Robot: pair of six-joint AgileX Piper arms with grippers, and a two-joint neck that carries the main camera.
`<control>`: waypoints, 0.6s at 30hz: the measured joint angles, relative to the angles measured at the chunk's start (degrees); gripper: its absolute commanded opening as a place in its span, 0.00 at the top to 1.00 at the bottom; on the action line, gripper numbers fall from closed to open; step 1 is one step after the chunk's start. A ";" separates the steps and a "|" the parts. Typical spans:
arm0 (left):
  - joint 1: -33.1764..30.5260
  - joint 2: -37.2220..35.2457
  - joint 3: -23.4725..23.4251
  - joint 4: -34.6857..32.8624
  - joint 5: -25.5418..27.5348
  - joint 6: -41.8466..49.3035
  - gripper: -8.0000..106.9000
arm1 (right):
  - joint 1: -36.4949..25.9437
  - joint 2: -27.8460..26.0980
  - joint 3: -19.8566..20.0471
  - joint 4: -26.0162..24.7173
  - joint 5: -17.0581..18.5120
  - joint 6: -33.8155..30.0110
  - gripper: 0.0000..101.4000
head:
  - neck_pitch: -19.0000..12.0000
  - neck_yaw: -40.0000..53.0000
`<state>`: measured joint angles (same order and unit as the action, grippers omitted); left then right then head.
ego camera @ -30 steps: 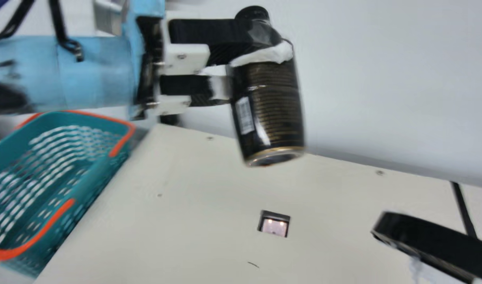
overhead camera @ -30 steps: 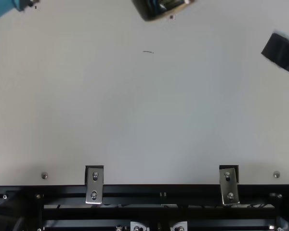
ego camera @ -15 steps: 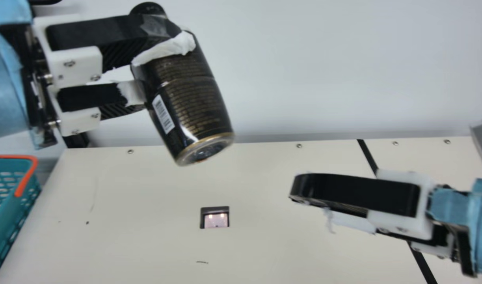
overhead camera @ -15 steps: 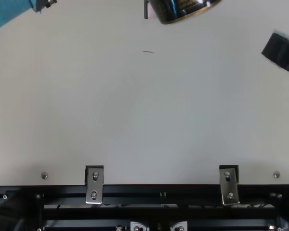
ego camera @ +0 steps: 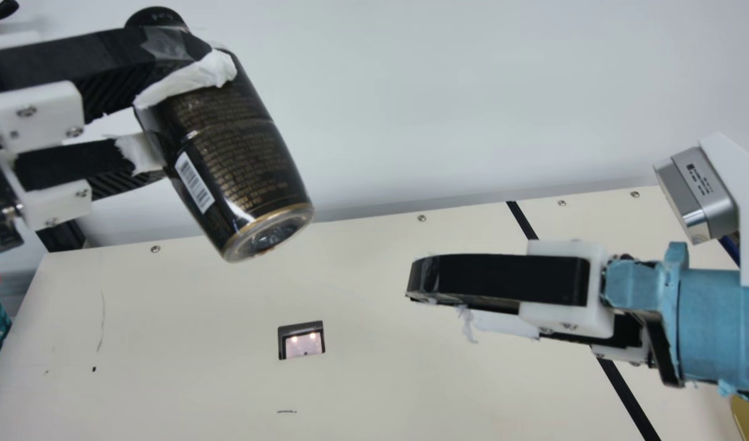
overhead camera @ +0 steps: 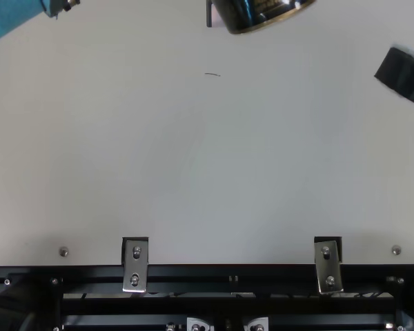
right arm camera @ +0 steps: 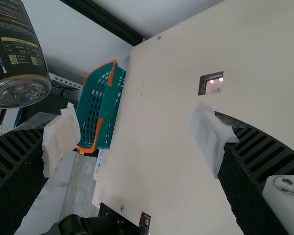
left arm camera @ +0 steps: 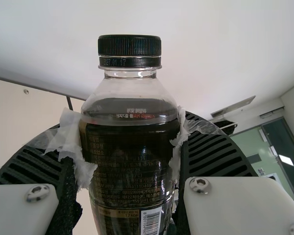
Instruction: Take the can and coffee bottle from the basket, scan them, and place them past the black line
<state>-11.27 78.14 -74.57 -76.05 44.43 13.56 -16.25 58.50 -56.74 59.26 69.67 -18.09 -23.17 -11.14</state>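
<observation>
Over the cream table (ego camera: 374, 380) in the main view, the left gripper (ego camera: 179, 110) pinched the coffee bottle (ego camera: 242, 168) around its upper body, the base slanting down toward the right gripper (ego camera: 438, 299), lower and well apart. Top view: that base overhung the area beside the scanner window (overhead camera: 216, 21). Left wrist view: the long axis crossed the closed grip. Right wrist view: spread fingers, the bottle beyond one; a handover probably needed them raised around its lower body.

Capped dark coffee bottle (ego camera: 242, 162), tilted midair
</observation>
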 measured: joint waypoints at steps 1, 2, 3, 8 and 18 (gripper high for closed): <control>0.00 0.00 0.00 0.00 0.00 0.00 0.84 | 0.00 0.00 0.00 0.00 0.00 0.00 0.00 | 0.00 0.00; 0.00 0.00 -0.16 0.22 0.00 -0.26 0.84 | 0.00 0.00 0.00 0.00 0.00 0.00 0.00 | 0.00 0.00; 0.00 0.00 -0.25 0.22 0.00 -0.37 0.84 | 0.00 0.00 0.00 0.00 0.00 0.00 0.00 | 0.00 0.00; -0.98 0.48 -1.16 -1.74 0.88 -1.64 0.84 | 0.00 0.00 0.00 0.00 0.00 0.00 0.00 | -0.29 0.00; -4.58 2.94 -2.84 -9.75 5.45 -6.00 0.84 | 0.00 0.00 0.00 0.00 0.00 0.00 0.00 | -0.29 0.00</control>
<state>-15.85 81.07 -77.41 -85.80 49.88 7.56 -16.25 58.50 -56.74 59.26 69.67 -18.09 -23.46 -11.14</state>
